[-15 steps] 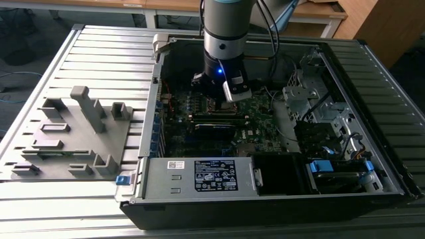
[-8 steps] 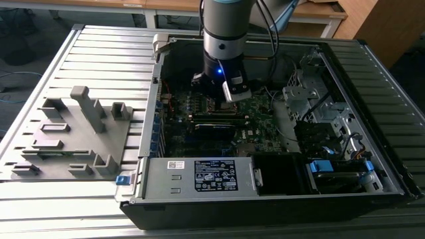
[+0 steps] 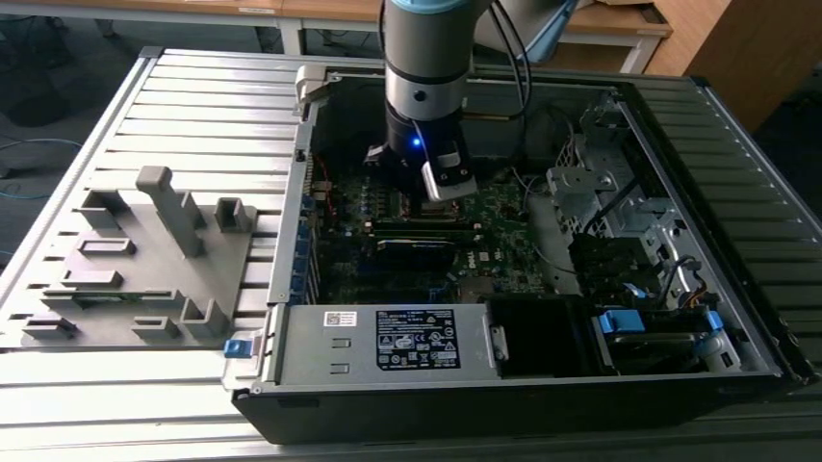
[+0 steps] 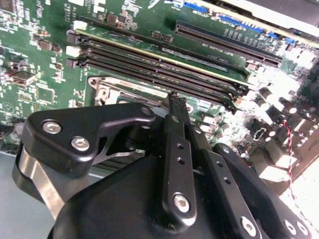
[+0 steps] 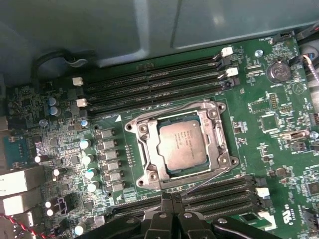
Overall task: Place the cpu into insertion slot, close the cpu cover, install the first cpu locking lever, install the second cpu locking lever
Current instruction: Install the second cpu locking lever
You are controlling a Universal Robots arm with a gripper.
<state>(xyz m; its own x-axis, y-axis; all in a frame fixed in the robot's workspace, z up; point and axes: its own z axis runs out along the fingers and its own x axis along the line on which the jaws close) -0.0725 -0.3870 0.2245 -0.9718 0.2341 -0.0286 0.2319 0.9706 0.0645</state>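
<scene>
In the first wrist view the cpu (image 5: 182, 147), a grey metal square, lies in the socket on the green motherboard. The silvery cpu cover (image 5: 149, 160) lies flat around it. One thin wire locking lever (image 5: 164, 110) runs along one side of the socket, and a second lever (image 5: 212, 174) runs along the opposite side. I cannot tell whether either lever is latched. My gripper (image 5: 172, 196) hovers at the socket's edge near the end of the second lever, its black fingers pressed together with nothing visible between them. The second wrist view shows the shut fingertips (image 4: 174, 99) just over the socket's corner (image 4: 107, 89).
The arm (image 3: 424, 87) reaches down into an open computer case (image 3: 514, 375). Memory slots (image 5: 154, 82) flank the socket on both sides, with capacitors (image 5: 87, 159) nearby. A drive cage and cables (image 3: 603, 202) fill the exterior view's right. A grey fixture (image 3: 141, 260) stands outside the case.
</scene>
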